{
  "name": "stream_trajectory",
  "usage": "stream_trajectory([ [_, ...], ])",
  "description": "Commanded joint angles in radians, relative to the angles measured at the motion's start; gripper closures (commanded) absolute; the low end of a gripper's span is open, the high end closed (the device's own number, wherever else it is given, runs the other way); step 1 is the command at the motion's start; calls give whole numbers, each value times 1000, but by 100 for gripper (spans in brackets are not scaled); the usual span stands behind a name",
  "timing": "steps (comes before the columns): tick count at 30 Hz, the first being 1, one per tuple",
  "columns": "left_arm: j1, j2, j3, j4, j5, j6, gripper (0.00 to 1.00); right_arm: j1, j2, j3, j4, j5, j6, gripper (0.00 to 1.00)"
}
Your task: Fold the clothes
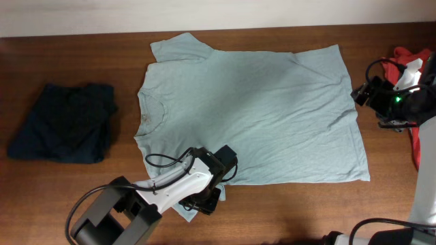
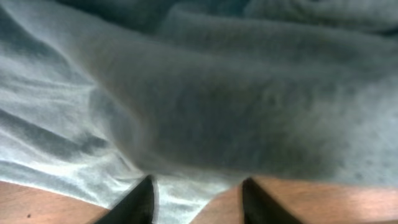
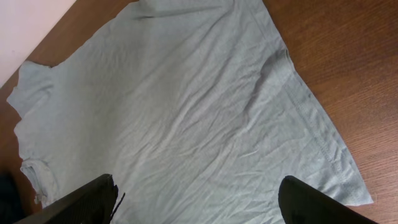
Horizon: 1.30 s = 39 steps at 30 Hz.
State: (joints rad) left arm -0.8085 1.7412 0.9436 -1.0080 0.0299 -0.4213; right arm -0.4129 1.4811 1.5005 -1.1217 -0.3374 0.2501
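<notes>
Pale grey-blue short-sleeved fabric T-shirt (image 1: 252, 116) lies spread flat on the brown wooden table (image 1: 286, 211), with a folded dark navy garment (image 1: 65, 122) well beyond its collar and a red-orange garment (image 1: 412, 58) beyond its hem. Expect it to be light, limp and prone to bunching, so take it by a sleeve cuff or hem corner. Your left gripper (image 2: 196, 190), at the shirt's sleeve, is partly parted with cloth lying in the gap, not pinched; your right gripper (image 3: 199, 193), over the hem side, gapes wide and holds nothing.
</notes>
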Motion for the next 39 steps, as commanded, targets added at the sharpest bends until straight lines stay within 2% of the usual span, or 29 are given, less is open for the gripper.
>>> stream_trajectory([
  [1, 0, 0, -12, 2, -27, -20, 76, -6, 0, 1, 2, 10, -11, 12],
  [2, 0, 0, -12, 2, -27, -20, 88, -6, 0, 1, 2, 10, -11, 12],
  [4, 0, 0, -11, -6, -25, -21, 99, -6, 0, 1, 2, 10, -11, 12],
  [8, 0, -4, 21, -143, -24, -20, 99, -6, 0, 1, -6, 32, -10, 12],
  [12, 0, -42, 71, -261, -84, -20, 100, -6, 1, -5, -33, 98, -10, 12],
  [19, 35, -93, 98, -262, -106, -19, 99, -8, 30, -144, -33, 115, -6, 11],
  [28, 61, -92, 98, -262, -106, -10, 100, -8, 82, -421, 80, 159, 43, 12],
  [29, 61, -92, 98, -261, -106, -4, 99, -7, 82, -439, 91, 159, 43, 12],
  [32, 61, -92, 98, -254, -106, 0, 66, -7, 82, -452, 94, 159, 43, 12],
  [33, 61, -92, 98, -249, -105, 12, 62, -7, 82, -452, 94, 159, 43, 12],
  [39, 8, -92, 98, -212, -9, 163, 62, -7, 82, -452, 103, 159, 42, 11],
])
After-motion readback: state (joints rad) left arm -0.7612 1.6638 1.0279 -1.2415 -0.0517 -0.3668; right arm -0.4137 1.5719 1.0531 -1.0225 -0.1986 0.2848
